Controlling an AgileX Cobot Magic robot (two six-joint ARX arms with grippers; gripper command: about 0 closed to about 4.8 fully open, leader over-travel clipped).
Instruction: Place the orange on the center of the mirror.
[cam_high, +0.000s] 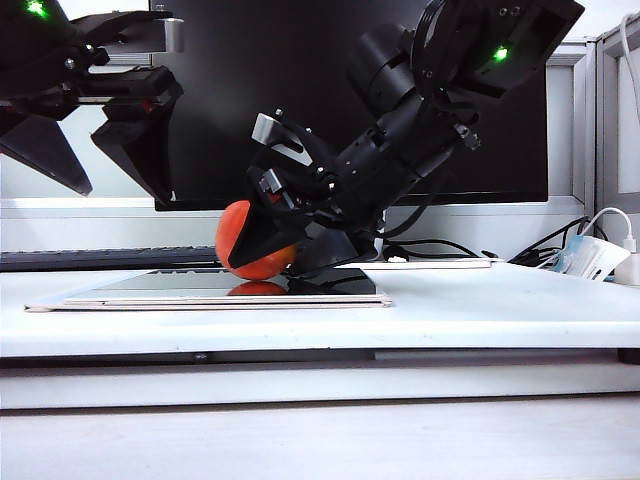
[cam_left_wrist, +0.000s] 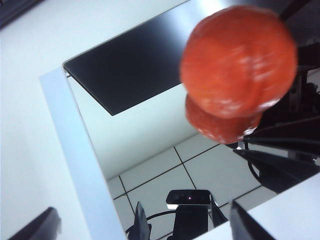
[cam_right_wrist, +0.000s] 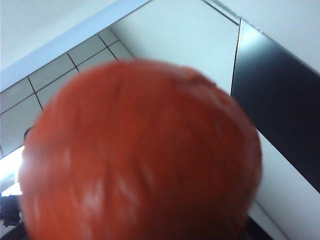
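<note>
- The exterior and left wrist views show my right gripper (cam_high: 262, 235) at the orange (cam_high: 240, 243), low over the mirror (cam_high: 180, 285) near its right end; I cannot tell whether it grips.
- My left gripper (cam_high: 110, 165) hangs high, jaws spread, holding nothing.
- The left wrist view shows the orange's reflection.

The orange (cam_right_wrist: 140, 155) fills the right wrist view, blurred, hiding the right pincer's fingers; the mirror (cam_left_wrist: 150, 150) runs off frame. The left pincer (cam_high: 110, 160) is cut at the edge.

A lab-like office bench: a white table (cam_high: 500, 310) backed by a black monitor (cam_high: 300, 100), keyboard (cam_high: 100, 258) and cables (cam_high: 560, 240).
</note>
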